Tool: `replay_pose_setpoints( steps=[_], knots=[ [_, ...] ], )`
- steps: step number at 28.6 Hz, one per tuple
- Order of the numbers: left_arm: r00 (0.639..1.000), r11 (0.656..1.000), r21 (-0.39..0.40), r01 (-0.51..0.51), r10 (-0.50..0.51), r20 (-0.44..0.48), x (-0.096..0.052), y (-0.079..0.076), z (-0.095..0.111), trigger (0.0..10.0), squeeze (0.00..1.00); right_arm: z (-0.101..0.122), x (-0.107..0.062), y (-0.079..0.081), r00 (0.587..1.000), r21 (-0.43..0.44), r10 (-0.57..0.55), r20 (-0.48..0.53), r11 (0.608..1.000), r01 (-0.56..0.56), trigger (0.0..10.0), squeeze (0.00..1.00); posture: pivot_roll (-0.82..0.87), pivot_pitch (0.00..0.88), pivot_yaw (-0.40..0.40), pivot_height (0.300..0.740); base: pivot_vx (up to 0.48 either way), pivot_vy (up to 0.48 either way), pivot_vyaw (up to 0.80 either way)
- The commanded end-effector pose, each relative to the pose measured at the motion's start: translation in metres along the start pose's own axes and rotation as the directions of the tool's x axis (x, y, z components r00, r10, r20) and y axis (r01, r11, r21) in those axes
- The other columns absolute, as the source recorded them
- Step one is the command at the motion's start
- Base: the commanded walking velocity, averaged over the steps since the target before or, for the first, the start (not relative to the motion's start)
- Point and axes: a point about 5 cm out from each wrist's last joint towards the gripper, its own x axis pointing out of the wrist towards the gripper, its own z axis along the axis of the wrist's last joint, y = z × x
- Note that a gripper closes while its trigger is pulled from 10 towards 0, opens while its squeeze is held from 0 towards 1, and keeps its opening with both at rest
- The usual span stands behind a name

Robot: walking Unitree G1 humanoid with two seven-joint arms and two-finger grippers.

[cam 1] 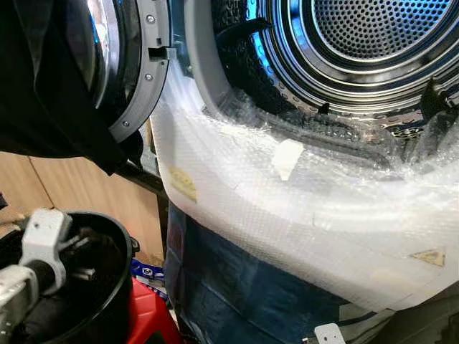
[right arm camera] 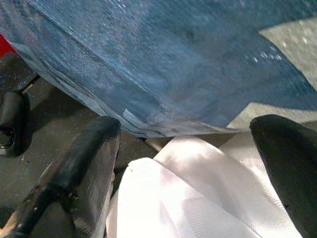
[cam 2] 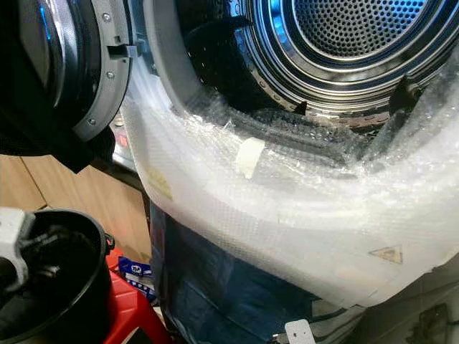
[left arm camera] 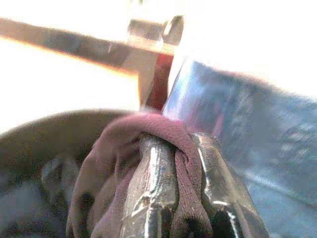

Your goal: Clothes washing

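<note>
The left gripper's fingers are pinched on a mauve cloth that drapes over them, low in the left wrist frame. In the left eye view this arm reaches into a black bucket at lower left, which stands beside a red plastic object. The right gripper's fingers are spread wide above white fabric and blue sheeting. Beyond, bubble wrap covers the washer's front. The open door is upper left, the steel drum upper right.

No readable text; yellow triangular stickers under the bubble wrap.
</note>
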Motion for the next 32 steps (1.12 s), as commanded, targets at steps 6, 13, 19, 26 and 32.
replay_pose_setpoints(
  steps=[6,13,19,26,32],
  knots=[
    [0.895,0.910,0.180,0.373,-0.405,0.190,0.006,-0.061,0.063,0.0,0.00,0.002,0.000,-0.002,1.000,0.006,-0.004,0.000,1.000,0.004,10.0,0.00,0.18,0.000,-0.084,0.740,0.000,0.000,0.00],
    [0.757,0.784,0.281,0.554,-0.615,0.222,0.021,-0.097,0.093,0.0,0.00,0.001,0.000,0.001,1.000,0.019,-0.002,-0.002,1.000,0.002,10.0,0.00,0.16,0.000,-0.072,0.740,0.000,0.000,0.00],
    [0.641,0.661,0.309,0.684,-0.747,0.177,0.035,-0.121,0.093,0.0,0.00,0.000,0.000,0.002,1.000,0.028,-0.004,0.000,1.000,0.004,10.0,0.00,0.14,0.000,-0.060,0.740,0.000,0.000,0.00],
    [0.522,0.537,0.290,0.792,-0.843,0.133,0.046,-0.155,0.082,0.0,0.00,0.000,0.000,0.001,1.000,0.023,-0.005,0.000,1.000,0.005,10.0,0.00,0.12,0.000,-0.053,0.740,0.000,0.000,0.00],
    [0.570,0.574,0.236,0.784,-0.816,0.092,0.052,-0.147,0.061,0.0,0.00,-0.003,0.000,0.009,0.997,-0.076,0.079,0.006,0.994,-0.079,10.0,0.00,0.11,0.000,-0.049,0.740,0.000,0.000,0.00]
  ],
)
